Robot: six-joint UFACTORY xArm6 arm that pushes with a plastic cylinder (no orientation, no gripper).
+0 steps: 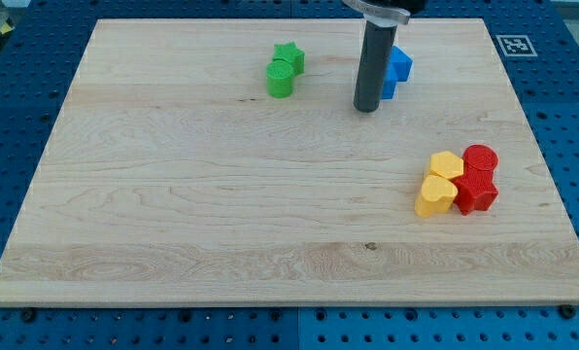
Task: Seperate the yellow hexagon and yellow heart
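The yellow hexagon and the yellow heart sit touching each other at the view's right, the hexagon just above the heart. A red round block and a red star-like block press against their right side. My tip is the lower end of a dark rod in the upper middle of the board. It stands well up and to the left of the yellow pair, not touching them.
Blue blocks sit just right of the rod, partly hidden by it. A green star and a green round block touch at the view's top centre. The wooden board lies on a blue pegboard.
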